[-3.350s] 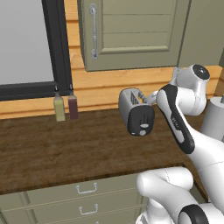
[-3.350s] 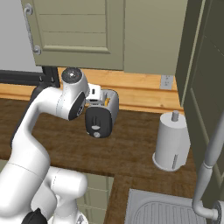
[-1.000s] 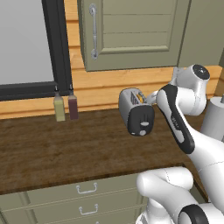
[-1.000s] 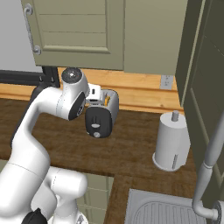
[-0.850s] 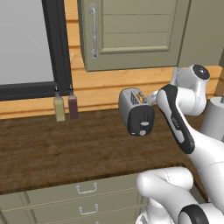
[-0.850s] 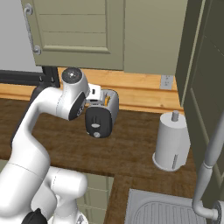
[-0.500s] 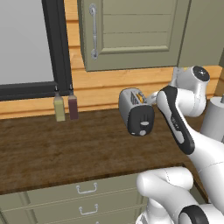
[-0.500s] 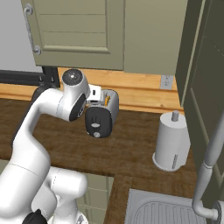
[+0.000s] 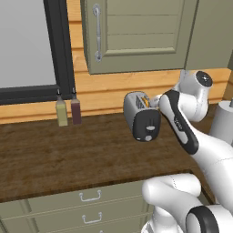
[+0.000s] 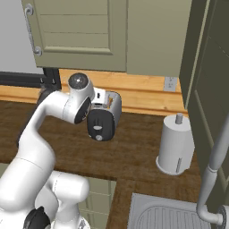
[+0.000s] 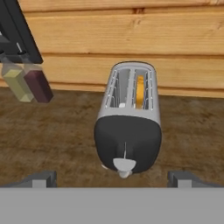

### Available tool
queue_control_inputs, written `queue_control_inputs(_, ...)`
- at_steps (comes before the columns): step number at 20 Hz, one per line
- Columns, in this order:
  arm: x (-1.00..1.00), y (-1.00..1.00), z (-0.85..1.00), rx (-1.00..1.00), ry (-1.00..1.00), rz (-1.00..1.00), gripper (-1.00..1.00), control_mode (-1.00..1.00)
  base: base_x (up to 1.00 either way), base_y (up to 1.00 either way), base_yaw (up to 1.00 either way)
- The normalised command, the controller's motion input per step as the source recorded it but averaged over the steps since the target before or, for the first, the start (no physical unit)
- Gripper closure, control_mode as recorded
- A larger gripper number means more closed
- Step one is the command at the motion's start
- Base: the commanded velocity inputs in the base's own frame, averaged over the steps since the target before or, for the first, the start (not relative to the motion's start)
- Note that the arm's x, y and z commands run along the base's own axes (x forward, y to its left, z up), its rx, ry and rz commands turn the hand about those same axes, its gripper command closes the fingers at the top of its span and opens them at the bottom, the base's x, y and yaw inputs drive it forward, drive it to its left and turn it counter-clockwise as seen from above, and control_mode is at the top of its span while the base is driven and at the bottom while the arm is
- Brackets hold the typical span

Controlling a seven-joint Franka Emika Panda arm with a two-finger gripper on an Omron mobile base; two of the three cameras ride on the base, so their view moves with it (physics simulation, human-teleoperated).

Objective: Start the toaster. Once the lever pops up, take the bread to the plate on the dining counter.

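We see two bottles (image 9: 67, 108) left of the toaster (image 11: 128, 124), bread (image 11: 139, 89) in its slot, on a dark wood worktop (image 9: 68, 154) under green cupboards (image 9: 136, 34). Our pincer (image 11: 112, 178) gapes wide, empty.

Two small bottles stand side by side at the back of the brown wood counter (image 9: 68, 154), right against the wall. One is a yellow-green bottle (image 9: 61, 111) and the other is a dark red-brown bottle (image 9: 76, 108); they almost touch. Behind them is a window with a black frame (image 9: 59, 50). The wall is made of light orange wood planks (image 11: 131, 39). A green cabinet door (image 9: 136, 34) with a silver handle (image 9: 97, 32) hangs above. Below the counter are green drawers (image 9: 86, 207) with little handles. Off to one side stands a grey roll holder (image 10: 175, 145), near a metal sink (image 10: 170, 214) with a curved tap (image 10: 217, 156). A small wall socket (image 10: 168, 83) sits on the planks.
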Motion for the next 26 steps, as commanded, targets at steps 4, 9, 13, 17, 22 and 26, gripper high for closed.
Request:
queue_control_inputs(4, 0.24, -0.16, -0.01, 0.02, 0.00, -0.02, -1.00, -1.00, 0.00, 0.00, 0.00)
queue_control_inputs(9, 0.23, -0.18, -0.09, 0.00, 0.00, -0.03, -1.00, -1.00, 0.00, 0.00, 0.00)
queue_control_inputs(13, 0.18, -0.01, -0.17, 0.03, 0.01, -0.02, -1.00, -1.00, 0.00, 0.00, 0.00)
queue_control_inputs(17, 0.06, 0.00, -0.18, 0.06, 0.00, -0.01, -1.00, -1.00, 0.00, 0.00, 0.00)
queue_control_inputs(22, 0.23, -0.02, -0.12, 0.06, 0.01, 0.00, -1.00, -1.00, 0.00, 0.00, 0.00)
queue_control_inputs(26, 0.51, 0.00, -0.11, 0.00, 0.04, 0.00, -1.00, -1.00, 0.00, 0.00, 0.00)
